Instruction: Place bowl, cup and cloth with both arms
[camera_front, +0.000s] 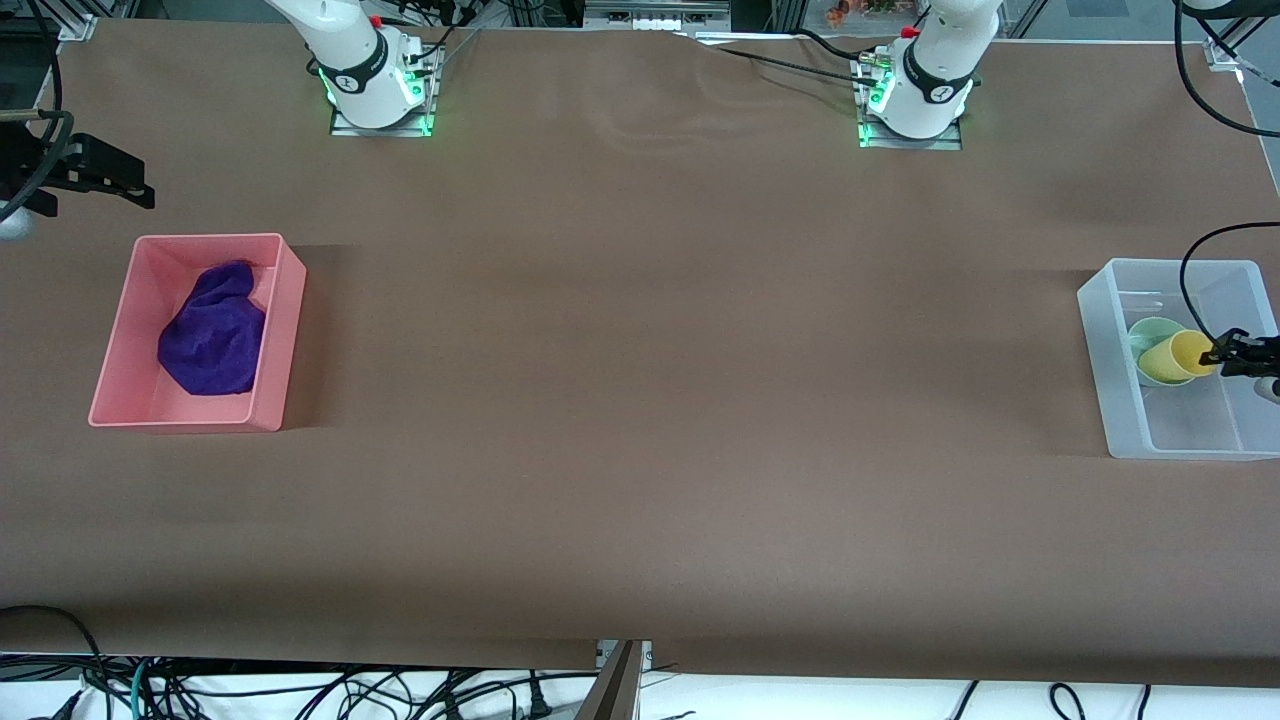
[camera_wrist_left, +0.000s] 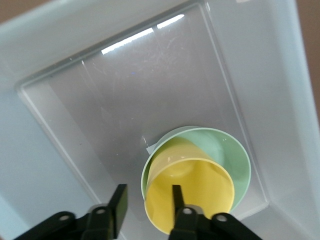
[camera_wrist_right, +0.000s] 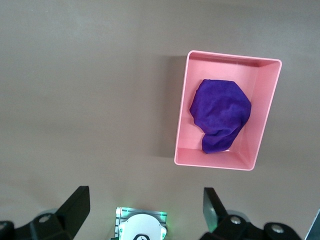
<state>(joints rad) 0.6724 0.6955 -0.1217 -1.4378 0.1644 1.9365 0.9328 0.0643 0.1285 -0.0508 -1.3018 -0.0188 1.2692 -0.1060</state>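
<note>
1. The clear bin (camera_front: 1105, 370) sits at about 3 o'clock on the tabletop (camera_front: 640, 420), toward the left arm's end. The bowl (camera_front: 1147, 333) stands in it. The cup (camera_front: 1183, 357) lies tipped on its side, base down in the bowl and mouth facing 3 o'clock.
2. The left gripper (camera_front: 1226, 352) is low in this bin at the cup's mouth. Its fingers (camera_wrist_left: 120, 201) are moderately apart and straddle the rim, one inside the mouth and one outside the wall. They do not look clamped on it.
3. The main risk here is probably the inner finger. A sideways pull-out could hook the rim and drag the cup out of the bowl, or tip both over. A straight retreat along the cup's axis looks safer.
4. The cup is only leaning, so a nudge could roll it off the bowl's edge. It would likely stay in the bin, since the walls are high.
5. The black cable looping over the bin at 12 o'clock could catch a wall as the arm rises and shift the light bin.
6. The pink bin (camera_front: 118, 330) is at 9 o'clock, and the cloth (camera_front: 212, 335) lies bunched inside it. One fold rests near a wall, but nothing hangs over, so little can go wrong there.
7. The right gripper (camera_front: 105, 180) waits high over the tabletop, at 11 o'clock from the pink bin, with its fingers spread wide and empty. A careless swing home might brush that bin.
</note>
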